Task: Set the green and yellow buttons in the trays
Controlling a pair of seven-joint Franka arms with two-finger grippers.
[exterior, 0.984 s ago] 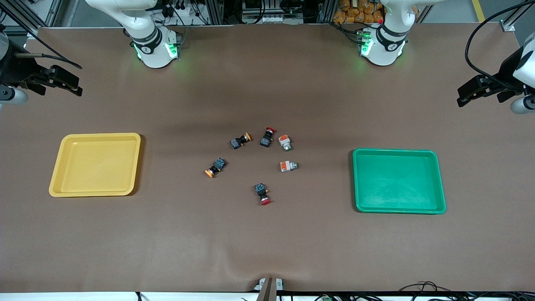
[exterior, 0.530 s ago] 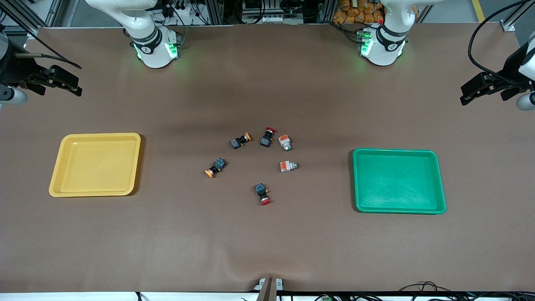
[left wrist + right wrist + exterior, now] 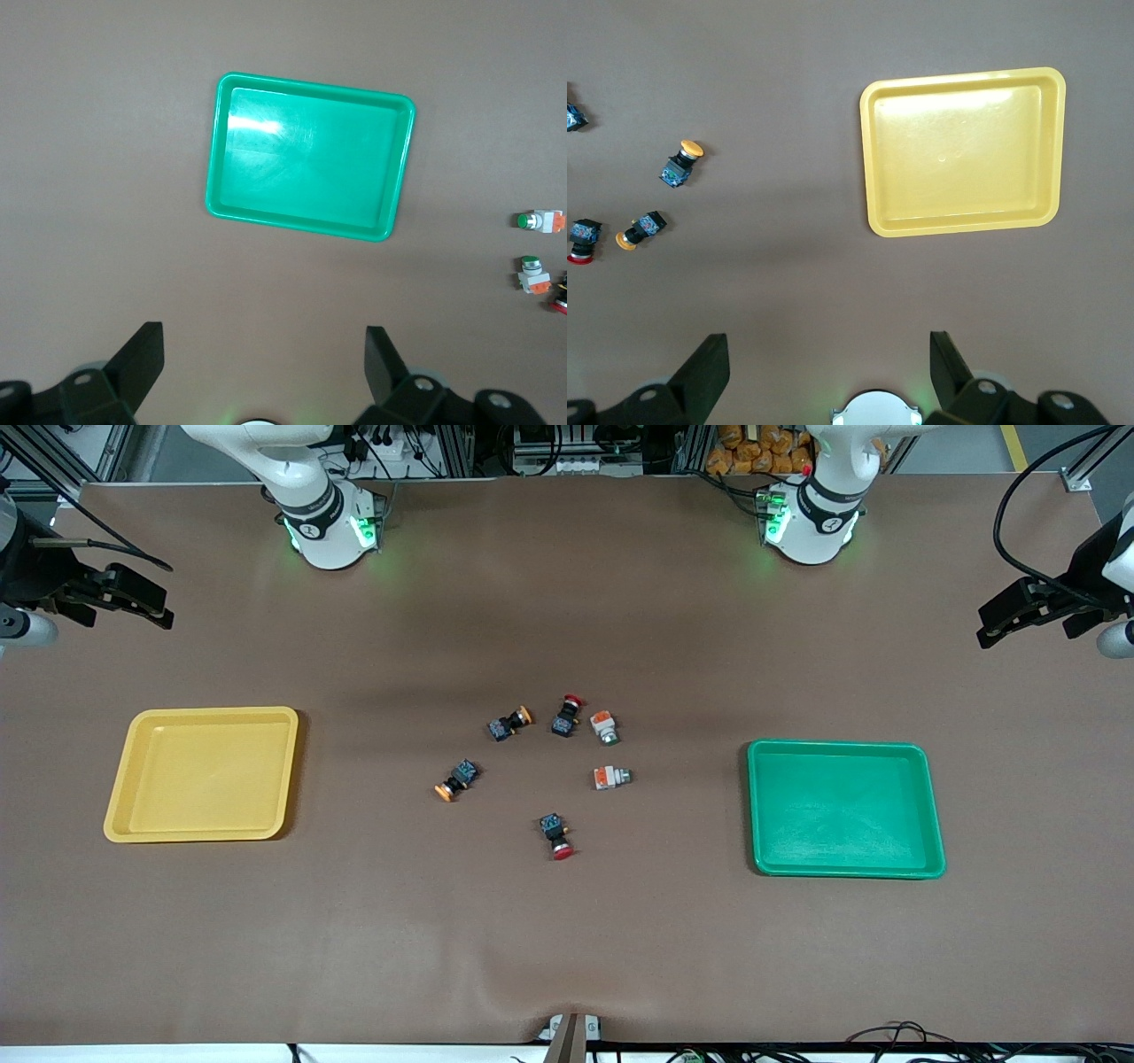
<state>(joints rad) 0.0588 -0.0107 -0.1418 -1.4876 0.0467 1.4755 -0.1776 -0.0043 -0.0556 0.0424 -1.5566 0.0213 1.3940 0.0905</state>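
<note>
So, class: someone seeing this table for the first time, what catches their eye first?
Two bright trays: the yellow tray toward the right arm's end of the table, the green tray toward the left arm's end. Between them lies a loose cluster of small buttons, all on the bare brown table, none in a tray.

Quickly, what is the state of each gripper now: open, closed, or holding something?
Left gripper: open, holding nothing, above bare table.
Right gripper: open, holding nothing, above bare table.

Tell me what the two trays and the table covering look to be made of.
Green tray: probably moulded plastic, glossy, a bright glare patch shows on its floor. Yellow tray: likely the same plastic, smoother satin sheen, rounded rim. Table covering: matte brown sheet, perhaps paper or thin mat, slightly rippled near the front edge.
</note>
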